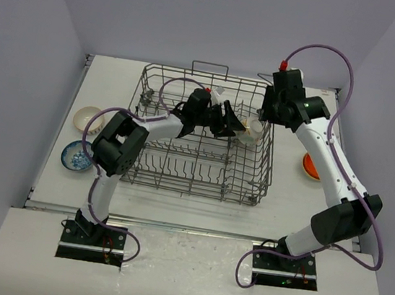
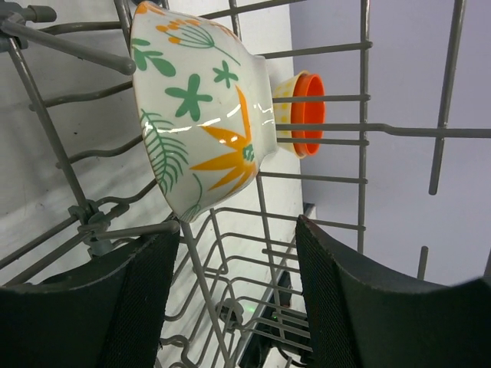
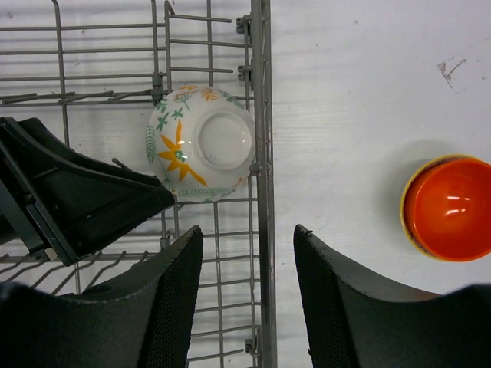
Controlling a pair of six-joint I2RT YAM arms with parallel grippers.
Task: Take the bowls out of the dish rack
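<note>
Left gripper (image 2: pixel 236 230) parted, empty, close to flowered bowl (image 3: pixel 201 143) lying foot-up in dish rack (image 1: pixel 192 187), right gripper (image 3: pixel 247 230) parted, empty, above it, orange bowl (image 3: pixel 449 208) outside.

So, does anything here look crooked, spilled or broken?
Only the floral bowl: it sits tipped over against the dish rack's side wall, foot showing rather than its opening. That may just be how it drains. No cracks or spills visible.
</note>
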